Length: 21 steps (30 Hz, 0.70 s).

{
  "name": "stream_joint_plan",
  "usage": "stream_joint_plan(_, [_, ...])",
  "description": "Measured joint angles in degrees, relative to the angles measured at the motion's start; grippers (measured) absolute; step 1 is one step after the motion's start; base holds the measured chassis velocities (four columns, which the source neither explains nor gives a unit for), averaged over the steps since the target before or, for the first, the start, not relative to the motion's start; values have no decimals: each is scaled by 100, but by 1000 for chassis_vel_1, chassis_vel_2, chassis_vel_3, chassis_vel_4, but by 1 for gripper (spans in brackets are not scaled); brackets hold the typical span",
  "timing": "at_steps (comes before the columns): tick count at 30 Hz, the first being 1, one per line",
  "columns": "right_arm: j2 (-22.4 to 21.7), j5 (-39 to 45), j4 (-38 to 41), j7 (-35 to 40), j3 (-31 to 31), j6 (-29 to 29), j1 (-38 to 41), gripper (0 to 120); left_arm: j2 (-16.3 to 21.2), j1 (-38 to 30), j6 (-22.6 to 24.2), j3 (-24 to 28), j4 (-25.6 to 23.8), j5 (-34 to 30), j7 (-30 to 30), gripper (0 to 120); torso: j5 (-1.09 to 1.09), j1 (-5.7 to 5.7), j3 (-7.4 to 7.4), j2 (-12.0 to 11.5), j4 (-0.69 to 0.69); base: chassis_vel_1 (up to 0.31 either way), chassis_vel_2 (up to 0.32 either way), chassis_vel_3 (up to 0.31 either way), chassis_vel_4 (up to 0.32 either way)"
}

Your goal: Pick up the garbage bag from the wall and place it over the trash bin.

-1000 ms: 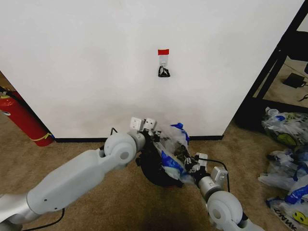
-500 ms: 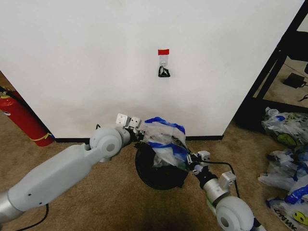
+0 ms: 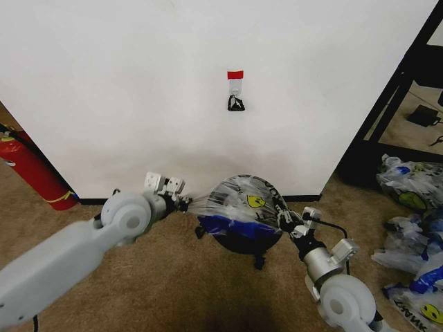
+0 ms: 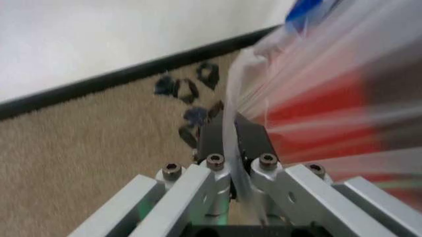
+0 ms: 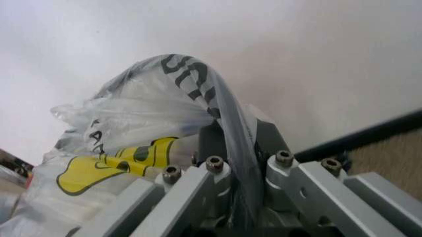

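Note:
The garbage bag (image 3: 239, 207) is stretched wide between both grippers just in front of the wall (image 3: 138, 104), its yellow smiley face up. It covers the top of the trash bin (image 3: 242, 238), whose dark body shows beneath. My left gripper (image 3: 185, 203) is shut on the bag's left edge; the left wrist view shows the thin plastic (image 4: 238, 148) pinched between its fingers. My right gripper (image 3: 285, 221) is shut on the right edge, with the bag (image 5: 165, 128) bunched between its fingers in the right wrist view. The hook (image 3: 237, 102) on the wall sits under a red tape strip (image 3: 235, 74).
A red fire extinguisher (image 3: 31, 173) stands at the left by the wall. A heap of similar smiley bags (image 3: 412, 228) lies on the carpet at the right. A black frame (image 3: 387, 104) borders the wall's right edge.
Both grippers have moved apart, the left one leftward and the right one mainly up. The bag has spread from a bunched clump into a wide sheet over the bin.

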Motion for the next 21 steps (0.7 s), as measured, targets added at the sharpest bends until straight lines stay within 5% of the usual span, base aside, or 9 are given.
stream_joint_plan(9, [455, 984, 20, 1108, 131, -307, 269, 1, -151, 1361, -115, -905, -904, 152, -73, 0, 2, 0, -1, 0, -1, 0, 0, 0, 0])
stream_joint_plan(21, [1029, 1314, 100, 1979, 448, -555, 278, 1, -754, 2209, -287, -957, -1121, 850, 156, 0, 1, 0, -1, 0, 1, 0, 0, 0, 0])
